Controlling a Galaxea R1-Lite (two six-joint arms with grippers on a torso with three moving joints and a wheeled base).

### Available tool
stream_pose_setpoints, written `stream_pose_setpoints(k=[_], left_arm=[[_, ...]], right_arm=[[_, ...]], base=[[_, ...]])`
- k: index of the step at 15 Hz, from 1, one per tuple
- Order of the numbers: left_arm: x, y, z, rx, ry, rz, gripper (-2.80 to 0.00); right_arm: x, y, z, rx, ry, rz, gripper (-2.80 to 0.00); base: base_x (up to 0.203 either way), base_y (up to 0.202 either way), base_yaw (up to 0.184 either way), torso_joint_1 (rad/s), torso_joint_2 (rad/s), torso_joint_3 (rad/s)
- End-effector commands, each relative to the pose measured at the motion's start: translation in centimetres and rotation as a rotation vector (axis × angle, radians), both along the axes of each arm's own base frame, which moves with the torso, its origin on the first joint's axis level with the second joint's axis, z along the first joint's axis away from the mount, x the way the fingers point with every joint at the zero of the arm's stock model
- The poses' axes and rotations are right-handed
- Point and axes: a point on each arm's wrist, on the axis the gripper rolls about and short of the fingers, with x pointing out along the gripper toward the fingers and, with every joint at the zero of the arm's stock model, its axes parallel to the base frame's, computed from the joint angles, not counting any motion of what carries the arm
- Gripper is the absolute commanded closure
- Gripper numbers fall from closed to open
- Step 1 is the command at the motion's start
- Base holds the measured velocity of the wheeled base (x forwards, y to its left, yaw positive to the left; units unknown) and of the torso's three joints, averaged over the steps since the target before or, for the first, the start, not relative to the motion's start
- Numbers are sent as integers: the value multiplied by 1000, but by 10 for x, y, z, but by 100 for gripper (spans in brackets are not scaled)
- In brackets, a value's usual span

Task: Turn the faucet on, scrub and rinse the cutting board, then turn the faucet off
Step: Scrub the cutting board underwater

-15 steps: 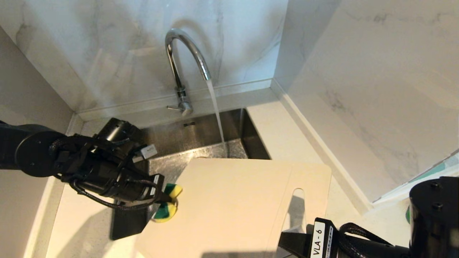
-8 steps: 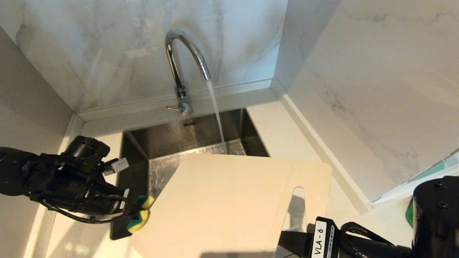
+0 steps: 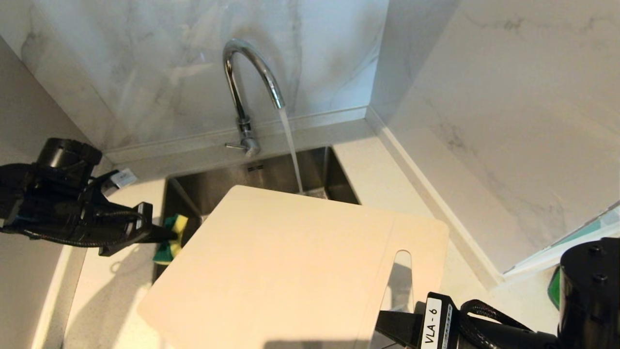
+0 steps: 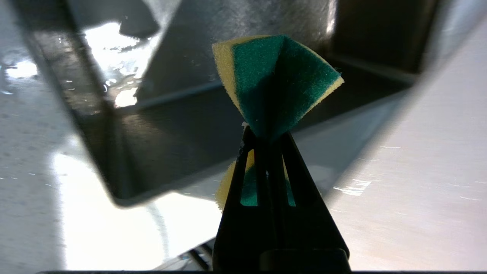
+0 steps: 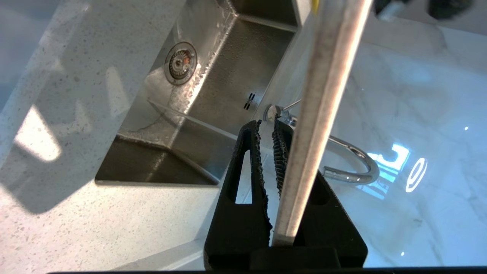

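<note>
The chrome faucet (image 3: 242, 87) is running, and its stream (image 3: 290, 150) falls to the far edge of the cutting board (image 3: 290, 271). The off-white board hangs tilted over the sink. My right gripper (image 5: 266, 127) is shut on the board (image 5: 323, 95) by its handle-slot end, and the board sits deep between the jaws. Left of the board, my left gripper (image 3: 164, 235) is shut on a folded green and yellow sponge (image 3: 170, 240) over the sink's left rim. In the left wrist view the gripper (image 4: 266, 131) pinches the sponge (image 4: 274, 76), clear of the board (image 4: 418, 171).
The steel sink (image 3: 271, 169) has its drain (image 5: 180, 62) in the basin floor. Marble walls close in behind and to the right. Pale counter (image 3: 111, 271) lies left of the sink. My right arm's black housing (image 3: 591, 291) fills the lower right corner.
My left gripper has carried the sponge off the board, leftward and away to the sink's left rim. The board's far end has come up toward the water stream.
</note>
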Motion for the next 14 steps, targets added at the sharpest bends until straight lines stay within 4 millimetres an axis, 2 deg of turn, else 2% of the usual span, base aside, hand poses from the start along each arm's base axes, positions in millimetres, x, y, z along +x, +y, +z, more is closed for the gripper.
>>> stream_pose_setpoints(k=[1, 3, 5, 7, 8, 11, 14], left_arm=[[-10, -15, 32, -42, -48, -30, 0], [-19, -33, 46, -69, -71, -78, 0], [-23, -41, 63, -80, -105, -98, 0], [-19, -44, 69, -81, -95, -105, 0], [-20, -53, 70, -88, -91, -130, 0], [-27, -98, 73, -96, -84, -217, 0], [-26, -156, 55, -16, -68, -275, 0]], right_arm=[[0, 0, -1, -11, -7, 8, 0], [-1, -1, -3, -15, -4, 8, 0], [-1, -1, -3, -17, -3, 9, 0], [-2, -2, -5, -22, 2, 10, 0], [-2, -1, -6, -24, 4, 10, 0], [-2, -1, -5, -20, 0, 12, 0], [-4, -2, -4, -17, -7, 19, 0]], base=[[0, 0, 0, 0, 0, 0], [0, 0, 0, 0, 0, 0], [0, 0, 0, 0, 0, 0], [0, 0, 0, 0, 0, 0], [0, 0, 0, 0, 0, 0], [0, 0, 0, 0, 0, 0], [0, 0, 0, 0, 0, 0]])
